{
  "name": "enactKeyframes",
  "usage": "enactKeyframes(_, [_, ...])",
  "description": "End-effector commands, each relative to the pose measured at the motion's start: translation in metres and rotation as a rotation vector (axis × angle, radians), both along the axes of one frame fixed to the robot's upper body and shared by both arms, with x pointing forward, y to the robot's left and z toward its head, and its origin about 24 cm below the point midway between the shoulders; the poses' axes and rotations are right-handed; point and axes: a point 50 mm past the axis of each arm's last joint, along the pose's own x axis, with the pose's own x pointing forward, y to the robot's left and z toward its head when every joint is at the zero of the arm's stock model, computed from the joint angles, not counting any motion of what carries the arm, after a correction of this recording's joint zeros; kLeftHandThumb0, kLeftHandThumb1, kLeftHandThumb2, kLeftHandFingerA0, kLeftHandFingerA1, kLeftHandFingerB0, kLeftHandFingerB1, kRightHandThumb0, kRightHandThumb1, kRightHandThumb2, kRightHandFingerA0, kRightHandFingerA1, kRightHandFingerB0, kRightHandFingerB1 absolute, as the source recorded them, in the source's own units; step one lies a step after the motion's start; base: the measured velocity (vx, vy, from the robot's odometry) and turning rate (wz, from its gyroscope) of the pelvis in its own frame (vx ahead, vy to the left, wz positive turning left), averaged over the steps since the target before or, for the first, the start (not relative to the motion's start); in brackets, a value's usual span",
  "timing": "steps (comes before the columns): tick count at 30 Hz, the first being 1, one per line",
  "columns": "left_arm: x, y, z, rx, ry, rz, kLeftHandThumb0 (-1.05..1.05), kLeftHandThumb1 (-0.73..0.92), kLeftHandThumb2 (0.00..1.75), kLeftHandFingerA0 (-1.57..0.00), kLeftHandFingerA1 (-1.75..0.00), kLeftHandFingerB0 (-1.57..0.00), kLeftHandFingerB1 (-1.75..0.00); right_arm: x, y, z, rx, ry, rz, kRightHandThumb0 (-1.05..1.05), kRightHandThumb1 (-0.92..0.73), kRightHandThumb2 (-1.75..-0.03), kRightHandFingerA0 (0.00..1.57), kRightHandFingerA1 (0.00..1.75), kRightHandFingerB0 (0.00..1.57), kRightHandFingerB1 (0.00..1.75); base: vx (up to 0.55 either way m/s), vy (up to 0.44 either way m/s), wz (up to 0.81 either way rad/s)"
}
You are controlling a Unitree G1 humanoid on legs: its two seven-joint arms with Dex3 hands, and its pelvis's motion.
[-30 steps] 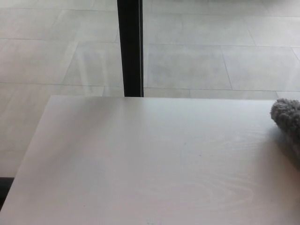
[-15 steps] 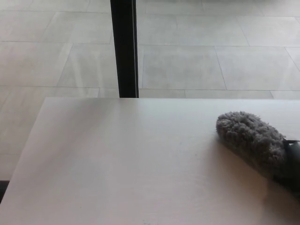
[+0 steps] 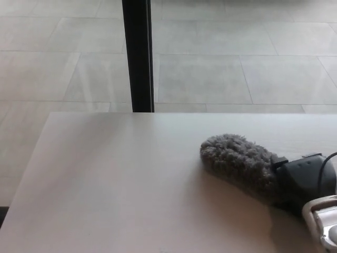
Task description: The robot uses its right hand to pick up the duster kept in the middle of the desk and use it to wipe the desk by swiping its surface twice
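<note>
We're looking down at the floor (image 3: 237,68), big pale tiles filling the whole top of the view, with a black post (image 3: 138,55) standing at about 11 o'clock, right behind the desk's far edge. The desk (image 3: 116,184) is a light wood top taking up the lower half. Over at 4 o'clock the duster (image 3: 237,161) lies flat on the desk, grey fluffy head pointing toward 10 o'clock. Our right hand (image 3: 305,182) comes in from the 4 o'clock corner, silvery and wrapped around the duster's handle end, so it's clamped on it. A bit of its silvery fingers (image 3: 322,221) shows at the corner.
</note>
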Motion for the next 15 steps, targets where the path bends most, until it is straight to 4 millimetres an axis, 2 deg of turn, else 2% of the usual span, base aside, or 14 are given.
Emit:
enactKeyframes(1, [0.01,0.01,0.013,0.037,-0.06,-0.011,-0.9,0.92,0.76,-0.22,-1.43,-0.11,-1.35,-0.063,0.085,-0.049,0.1,0.33,0.327,-0.27,-0.81,-0.71,0.8,1.71,0.7,1.11,0.0,0.0,0.0])
enactKeyframes(2, [0.01,0.01,0.013,0.039,-0.06,-0.013,-0.9,0.92,0.76,-0.22,-1.43,-0.11,-1.35,-0.065,0.088,-0.047,0.113,0.327,0.343,-0.27,-0.81,-0.71,0.8,1.71,0.7,1.11,0.0,0.0,0.0])
enactKeyframes(3, [0.012,0.01,0.014,0.044,-0.063,-0.021,-0.9,0.92,0.76,-0.22,-1.44,-0.11,-1.35,-0.07,0.097,-0.044,0.139,0.35,0.366,-0.26,-0.77,-0.66,0.82,1.69,0.7,1.0,0.0,0.0,0.0])
enactKeyframes(4, [0.012,0.01,0.014,0.046,-0.059,-0.014,-0.87,0.75,1.22,-0.46,-1.01,-0.28,-0.89,-0.08,0.112,-0.037,0.195,0.375,0.402,-0.28,-0.64,-0.61,0.84,1.64,0.72,0.74,0.0,0.0,0.0])
enactKeyframes(5, [0.013,0.01,0.014,0.045,-0.059,-0.014,-0.87,0.75,1.22,-0.46,-1.01,-0.28,-0.89,-0.081,0.113,-0.036,0.201,0.378,0.405,-0.28,-0.64,-0.61,0.84,1.64,0.72,0.74,0.0,0.0,0.0])
enactKeyframes(6, [0.014,0.01,0.014,0.052,-0.057,-0.016,-0.88,0.75,1.22,-0.46,-1.02,-0.28,-0.9,-0.091,0.122,-0.028,0.251,0.363,0.481,-0.26,-0.65,-0.6,0.82,1.64,0.76,0.77,0.0,0.0,0.0])
enactKeyframes(7, [0.014,0.01,0.014,0.053,-0.061,-0.019,-0.91,0.92,0.78,-0.23,-1.44,-0.11,-1.35,-0.095,0.125,-0.023,0.26,0.358,0.507,-0.23,-0.67,-0.61,0.81,1.64,0.75,0.87,0.0,0.0,0.0])
enactKeyframes(8, [0.014,0.01,0.014,0.046,-0.064,-0.012,-0.98,0.92,0.68,-0.25,-1.27,-0.2,-1.2,-0.101,0.129,-0.017,0.27,0.345,0.528,-0.22,-0.68,-0.63,0.85,1.64,0.71,0.82,0.0,0.0,0.0])
enactKeyframes(10, [0.014,0.01,0.015,0.046,-0.064,-0.009,-0.98,0.92,0.68,-0.25,-1.27,-0.2,-1.2,-0.102,0.13,-0.016,0.271,0.346,0.529,-0.22,-0.68,-0.63,0.85,1.64,0.71,0.82,0.0,0.0,0.0])
enactKeyframes(11, [0.014,0.01,0.014,0.04,-0.064,-0.003,-0.91,0.92,0.76,-0.2,-1.43,-0.08,-1.34,-0.104,0.129,-0.014,0.296,0.332,0.542,-0.16,-0.68,-0.64,0.88,1.69,0.74,1.0,0.0,0.0,0.0])
enactKeyframes(12, [0.014,0.01,0.014,0.039,-0.063,0.0,-0.92,0.92,0.77,-0.19,-1.42,-0.08,-1.33,-0.105,0.127,-0.013,0.313,0.328,0.548,-0.14,-0.67,-0.66,0.94,1.68,0.74,0.97,0.0,0.0,0.0])
enactKeyframes(13, [0.014,0.01,0.014,0.037,-0.066,-0.002,-0.97,0.92,0.67,-0.23,-1.24,-0.18,-1.17,-0.105,0.124,-0.014,0.305,0.345,0.536,-0.18,-0.7,-0.61,0.87,1.69,0.72,0.82,0.0,0.0,0.0])
enactKeyframes(15, [0.015,0.01,0.015,0.034,-0.072,-0.005,-0.98,0.92,0.68,-0.23,-1.24,-0.18,-1.17,-0.102,0.117,-0.016,0.274,0.374,0.506,-0.18,-0.69,-0.6,0.85,1.69,0.76,0.86,0.0,0.0,0.0])
